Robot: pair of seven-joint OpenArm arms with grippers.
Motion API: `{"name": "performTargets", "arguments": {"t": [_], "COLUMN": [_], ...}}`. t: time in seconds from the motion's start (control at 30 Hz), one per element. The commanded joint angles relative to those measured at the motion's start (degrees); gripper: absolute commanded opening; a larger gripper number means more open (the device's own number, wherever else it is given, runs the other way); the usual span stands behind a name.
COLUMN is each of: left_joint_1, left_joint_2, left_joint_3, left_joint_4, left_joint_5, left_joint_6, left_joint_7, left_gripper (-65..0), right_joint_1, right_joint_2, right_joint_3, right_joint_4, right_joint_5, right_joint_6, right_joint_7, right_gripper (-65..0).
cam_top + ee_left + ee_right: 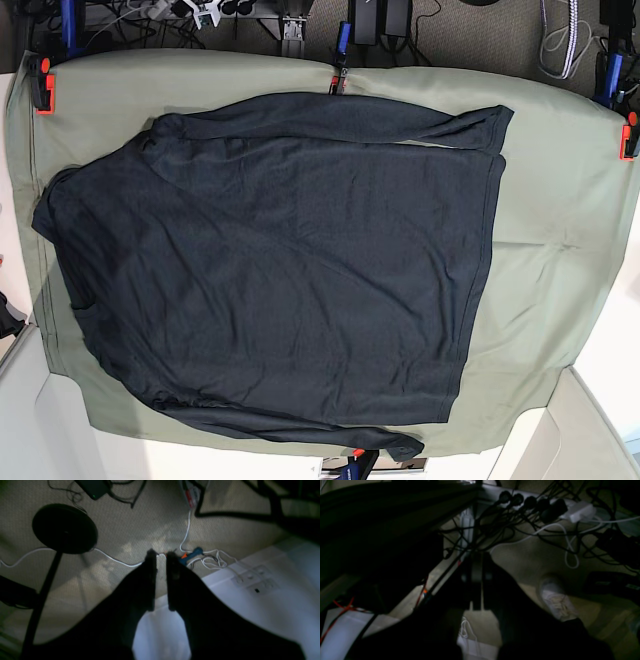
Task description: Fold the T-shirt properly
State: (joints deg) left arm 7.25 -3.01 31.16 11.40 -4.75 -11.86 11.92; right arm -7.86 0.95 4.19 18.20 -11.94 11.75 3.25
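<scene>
The dark navy T-shirt [290,260] lies flat on the pale green cloth [560,230] in the base view. Its collar end is at the left and its hem at the right. One long sleeve [400,118] is laid along the top edge and the other [300,428] along the bottom edge. Neither arm shows in the base view. My left gripper [161,555] hangs over carpet beside a white surface, its jaws a narrow gap apart with nothing between them. My right gripper [481,558] is dim, its fingers together, above the floor and cables.
Orange clamps [40,85] [628,135] pin the green cloth to the table edges. Under the left wrist are a black round stand base [64,528] and white cables [212,560]. A power strip [532,502] and a white shoe [557,602] show under the right wrist.
</scene>
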Motion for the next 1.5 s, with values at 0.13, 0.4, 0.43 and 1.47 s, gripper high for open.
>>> {"name": "performTargets", "arguments": {"t": [0.13, 0.4, 0.43, 1.47], "left_joint_1": [3.0, 13.0, 14.8, 51.9], "left_joint_2": [-1.8, -8.8, -9.7, -16.5], "left_joint_3": [0.0, -5.7, -7.4, -61.0], "left_joint_4": [3.8, 20.9, 23.7, 91.0], "left_joint_5": [-0.1, -0.1, -0.1, -39.9], "left_joint_6": [-0.3, -0.4, -0.6, -28.1], "left_joint_7": [-0.8, -0.7, -0.7, 15.0], "left_gripper": [-58.1, -58.1, -58.1, -30.1], "right_joint_1": [-4.6, -14.1, -15.5, -45.0], "right_joint_2": [0.5, 4.4, 4.9, 14.3], "right_joint_3": [0.2, 0.2, 0.2, 11.6], "right_joint_4": [5.5, 18.4, 20.6, 100.7], "right_joint_5": [-0.1, 3.3, 4.3, 38.6], "right_joint_6": [0.6, 11.7, 13.4, 14.5], "right_joint_7": [0.4, 0.4, 0.4, -10.3], "right_gripper": [-65.0, -65.0, -65.0, -65.0]}}
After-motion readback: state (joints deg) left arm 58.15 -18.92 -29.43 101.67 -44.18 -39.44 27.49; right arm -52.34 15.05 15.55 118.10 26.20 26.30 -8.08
